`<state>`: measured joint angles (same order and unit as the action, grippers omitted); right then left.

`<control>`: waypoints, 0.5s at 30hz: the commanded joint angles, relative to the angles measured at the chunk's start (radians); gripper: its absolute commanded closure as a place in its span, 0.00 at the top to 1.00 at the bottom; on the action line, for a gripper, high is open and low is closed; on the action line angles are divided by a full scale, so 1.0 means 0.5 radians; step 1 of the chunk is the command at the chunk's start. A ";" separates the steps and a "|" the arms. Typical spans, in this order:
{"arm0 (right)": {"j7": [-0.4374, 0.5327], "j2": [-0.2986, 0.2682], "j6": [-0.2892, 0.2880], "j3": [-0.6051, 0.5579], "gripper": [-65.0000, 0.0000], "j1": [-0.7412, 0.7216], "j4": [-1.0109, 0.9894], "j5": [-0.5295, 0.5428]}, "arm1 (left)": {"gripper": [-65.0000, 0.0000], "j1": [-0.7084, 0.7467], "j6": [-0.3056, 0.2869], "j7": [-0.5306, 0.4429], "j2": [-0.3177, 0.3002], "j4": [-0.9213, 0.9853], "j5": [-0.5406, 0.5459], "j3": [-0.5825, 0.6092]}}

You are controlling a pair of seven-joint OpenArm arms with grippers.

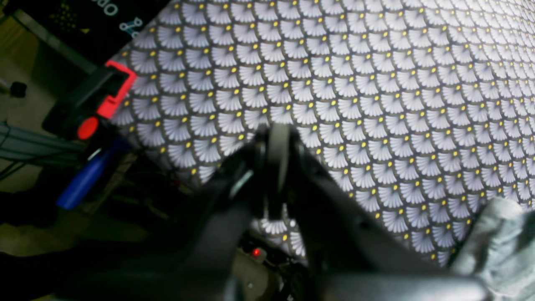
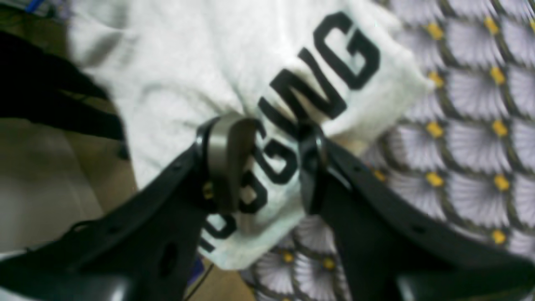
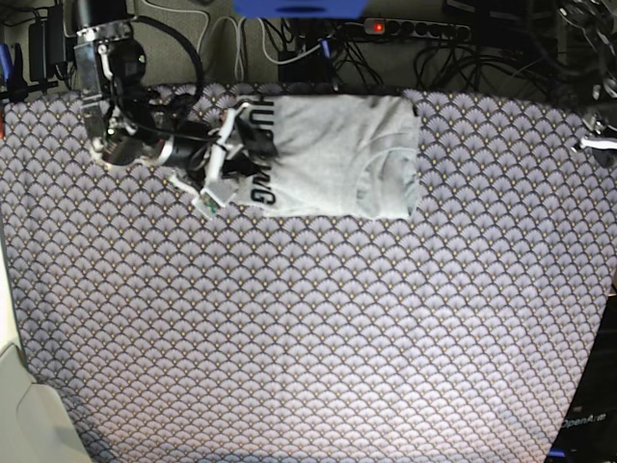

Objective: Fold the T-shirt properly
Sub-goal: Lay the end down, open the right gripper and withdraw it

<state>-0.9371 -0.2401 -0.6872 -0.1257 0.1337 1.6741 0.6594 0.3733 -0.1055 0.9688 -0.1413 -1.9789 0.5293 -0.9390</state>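
Observation:
The pale grey T-shirt (image 3: 333, 154) lies folded into a rectangle at the far middle of the table, its black lettering (image 3: 258, 159) along its left edge. My right gripper (image 3: 224, 164) is open over that lettered edge. In the right wrist view its fingers (image 2: 225, 159) stand apart on either side of the letters (image 2: 317, 88), low over the cloth (image 2: 179, 71). My left gripper (image 1: 273, 167) looks shut and empty, over the patterned table cloth (image 1: 355, 92) near a table edge. It barely shows at the right edge of the base view.
The fan-patterned cloth (image 3: 308, 338) covers the whole table. A red and black clamp (image 1: 104, 94) with a blue handle (image 1: 83, 179) sits at the table's edge. A grey bit of fabric (image 1: 501, 246) shows low right in the left wrist view. Cables and a power strip (image 3: 415, 29) lie behind the table.

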 commanded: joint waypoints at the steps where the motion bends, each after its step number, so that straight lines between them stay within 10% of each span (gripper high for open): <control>1: 0.038 -0.015 -0.022 0.007 0.37 -0.017 0.032 0.036 | 0.01 0.001 -0.002 -0.036 -0.032 -0.030 0.014 -0.008; 15: 0.031 0.101 -0.022 0.084 0.18 -0.036 0.409 0.036 | 0.01 0.010 -0.002 -0.033 -0.035 -0.030 0.014 -0.008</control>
<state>-0.9401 -0.1822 -0.6876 -0.0875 0.1257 1.8633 0.6624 0.3744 -0.1055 0.9691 -0.1417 -1.9789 0.5289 -0.9390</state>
